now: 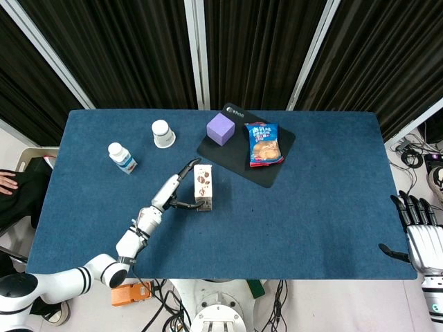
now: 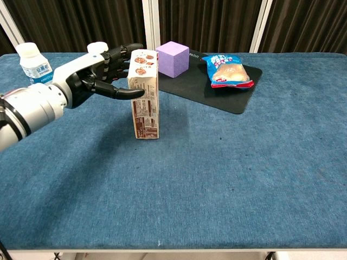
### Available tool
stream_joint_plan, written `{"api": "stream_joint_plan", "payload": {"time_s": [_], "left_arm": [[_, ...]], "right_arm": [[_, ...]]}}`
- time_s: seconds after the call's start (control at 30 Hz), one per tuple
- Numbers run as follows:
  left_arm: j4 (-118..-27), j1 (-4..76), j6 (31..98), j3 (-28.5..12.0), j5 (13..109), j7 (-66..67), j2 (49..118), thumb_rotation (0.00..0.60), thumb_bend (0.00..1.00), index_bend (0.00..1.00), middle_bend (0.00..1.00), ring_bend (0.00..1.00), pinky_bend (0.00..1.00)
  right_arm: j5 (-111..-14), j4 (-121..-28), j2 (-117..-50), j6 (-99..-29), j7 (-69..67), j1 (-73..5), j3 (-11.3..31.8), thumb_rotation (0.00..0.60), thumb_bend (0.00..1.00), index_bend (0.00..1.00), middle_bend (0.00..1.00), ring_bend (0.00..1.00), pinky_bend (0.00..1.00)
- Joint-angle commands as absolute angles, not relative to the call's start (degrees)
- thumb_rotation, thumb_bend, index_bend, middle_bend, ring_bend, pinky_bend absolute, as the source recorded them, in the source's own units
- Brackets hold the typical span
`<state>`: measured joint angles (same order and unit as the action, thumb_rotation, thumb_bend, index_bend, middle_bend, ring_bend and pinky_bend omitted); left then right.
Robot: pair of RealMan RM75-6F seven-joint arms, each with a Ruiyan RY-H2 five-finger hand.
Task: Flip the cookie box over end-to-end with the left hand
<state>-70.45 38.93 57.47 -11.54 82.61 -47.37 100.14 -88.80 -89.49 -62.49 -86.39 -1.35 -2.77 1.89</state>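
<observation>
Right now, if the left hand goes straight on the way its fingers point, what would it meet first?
The cookie box. It stands upright directly ahead of the left hand, whose fingers already reach its upper part. Whether they touch it cannot be told from these views.

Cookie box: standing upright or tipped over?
Upright. The cookie box stands on its short end on the table, with the left hand beside its top.

Blue cloth-covered table [image 1: 332, 207], black pleated curtains [image 1: 256, 48] behind, pale upright posts [image 1: 196, 52], light floor [image 1: 10, 149] at left
</observation>
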Motion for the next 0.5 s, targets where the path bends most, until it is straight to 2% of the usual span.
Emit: {"api": "stream_joint_plan", "payload": {"time_s": [0.03, 0.3, 0.4, 0.5], "left_arm": [[-72.0, 39.1, 56.8, -10.9, 82.8, -45.7, 98.3, 0.6, 0.18, 0.0, 0.0, 0.0, 0.0], [-83.2, 39.7, 55.3, -11.7, 80.8, -28.7, 87.5, 0.599, 0.08, 0.0, 0.0, 0.0, 0.0], [-90.4, 40.9, 53.2, -13.2, 76.6, -16.3, 81.8, 0.533, 0.05, 0.0, 0.0, 0.0, 0.0], [-98.2, 42.6, 51.5, -14.9, 69.9, -3.8, 77.0, 0.5, 0.04, 0.0, 0.0, 0.0, 0.0]], "right_arm": [[-89.0, -89.4, -62.5, -86.4, -1.6, -2.8, 1.9, 0.6, 0.0, 0.0, 0.0, 0.0, 0.0], [-89.2, -89.2, -62.4, -86.3, -1.9, -3.0, 1.9, 0.6, 0.0, 0.0, 0.0, 0.0, 0.0], [-89.3, -89.4, -62.3, -86.3, -1.7, -3.1, 2.0, 0.6, 0.0, 0.0, 0.0, 0.0, 0.0], [-89.5, -89.7, -62.2, -86.5, -1.6, -3.1, 2.0, 0.6, 0.0, 0.0, 0.0, 0.0, 0.0]]}}
